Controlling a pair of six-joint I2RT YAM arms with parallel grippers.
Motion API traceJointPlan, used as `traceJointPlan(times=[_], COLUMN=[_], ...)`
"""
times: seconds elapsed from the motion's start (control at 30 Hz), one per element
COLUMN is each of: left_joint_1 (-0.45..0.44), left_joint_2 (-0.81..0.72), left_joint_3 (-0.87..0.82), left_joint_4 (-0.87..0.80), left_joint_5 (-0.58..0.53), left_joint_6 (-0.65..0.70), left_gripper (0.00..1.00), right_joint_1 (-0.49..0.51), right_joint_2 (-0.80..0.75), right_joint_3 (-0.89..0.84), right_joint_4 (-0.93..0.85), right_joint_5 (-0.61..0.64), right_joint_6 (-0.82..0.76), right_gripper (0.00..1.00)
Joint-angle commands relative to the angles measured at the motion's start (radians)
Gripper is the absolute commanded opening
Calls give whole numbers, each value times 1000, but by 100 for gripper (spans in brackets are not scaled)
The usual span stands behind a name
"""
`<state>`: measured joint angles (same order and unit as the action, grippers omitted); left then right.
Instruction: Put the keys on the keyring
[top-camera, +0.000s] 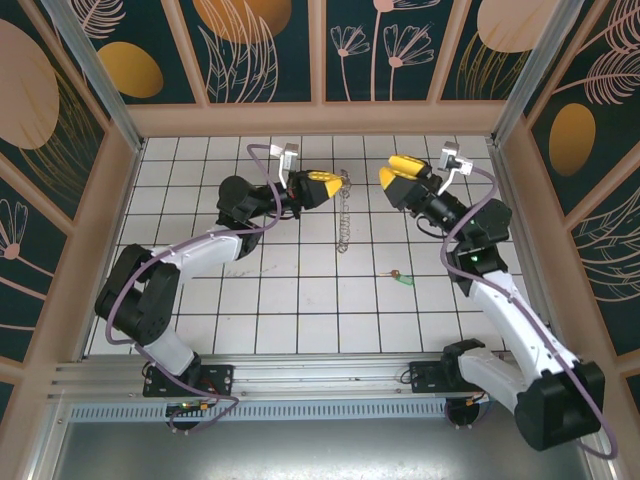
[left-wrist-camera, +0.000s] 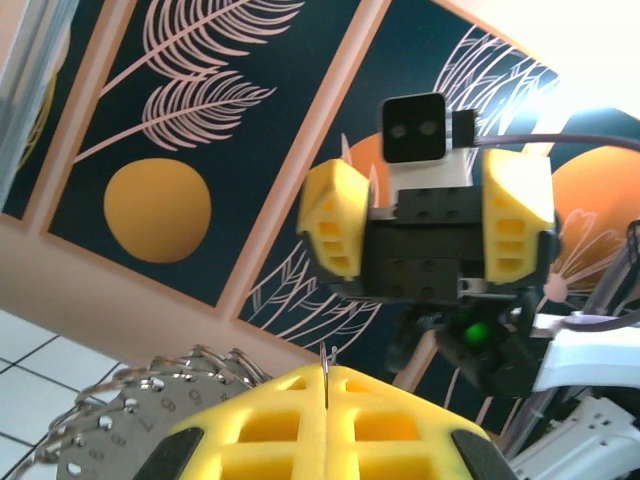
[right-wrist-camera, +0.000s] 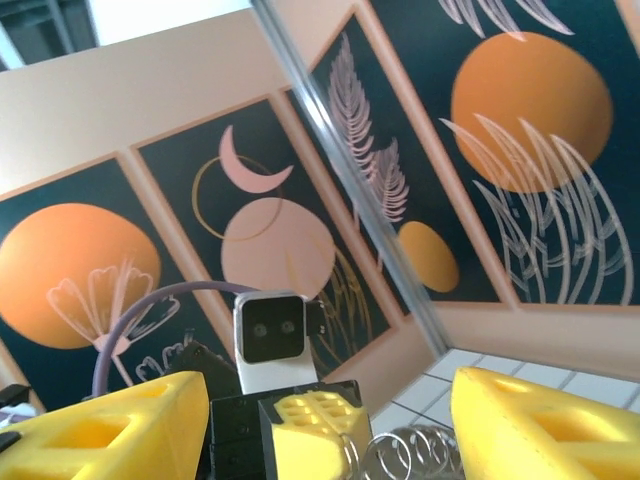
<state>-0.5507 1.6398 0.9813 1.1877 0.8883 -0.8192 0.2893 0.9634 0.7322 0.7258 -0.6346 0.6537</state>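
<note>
- Keyring (top-camera: 344, 213) is held at one end: the left gripper (top-camera: 328, 187) has its yellow jaws shut on the thin grey wire, which the left wrist view shows pinched in the seam between them, with the silvery loops (left-wrist-camera: 120, 405) fanning out just beside the grip
- From above, the keyring reads as a narrow strip running from that grip toward the arms' bases; whether its free end rests on the white tiled table (top-camera: 300, 310) I cannot tell
- Key (top-camera: 403, 278), with a green head and a short brownish shaft, lies flat on the table well apart from the keyring, on the right arm's side of it and a little nearer the bases; nothing touches it
- Right gripper (top-camera: 393, 178) hovers facing the keyring's held end, jaws parted and holding nothing; its fingers (right-wrist-camera: 545, 420) stand wide in its own wrist view
- Done, as I judge it: the keyring is gripped and presented
- Left: fetching the key, carrying it to the keyring and threading it on, so the task looks to be at an early stage
</note>
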Motion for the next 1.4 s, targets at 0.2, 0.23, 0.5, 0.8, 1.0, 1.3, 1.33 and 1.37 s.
traceJointPlan(times=[0.2,0.23,0.5,0.8,1.0,1.3,1.33,1.37], left_joint_1=[-1,-2,-2,-1,-1,-1,-1,0], left_joint_2=[-132,-139,-152,-160,-170,-202,-210,-218], left_joint_3=[51,41,2,-46,-90,-136,-145,-155], left_joint_4=[-276,-271,-180,-135,-118,-148,-147,-148], left_joint_5=[-122,-131,-118,-171,-258,-390,-392,-396], left_joint_6=[420,453,609,659,639,552,550,547], left_gripper=[0,0,0,0,0,0,0,0], right_joint_1=[-13,-16,-25,-41,-41,-38,-35,-31], right_joint_2=[-28,-26,19,46,65,94,99,103], right_joint_3=[-127,-142,-233,-188,-118,-178,-195,-210], right_joint_4=[-284,-283,-255,-412,-732,-928,-924,-921], right_joint_5=[130,134,151,240,406,504,504,509], right_joint_6=[-47,-41,-17,-29,-40,-4,5,13], right_gripper=[66,66,66,65,65,50,48,46])
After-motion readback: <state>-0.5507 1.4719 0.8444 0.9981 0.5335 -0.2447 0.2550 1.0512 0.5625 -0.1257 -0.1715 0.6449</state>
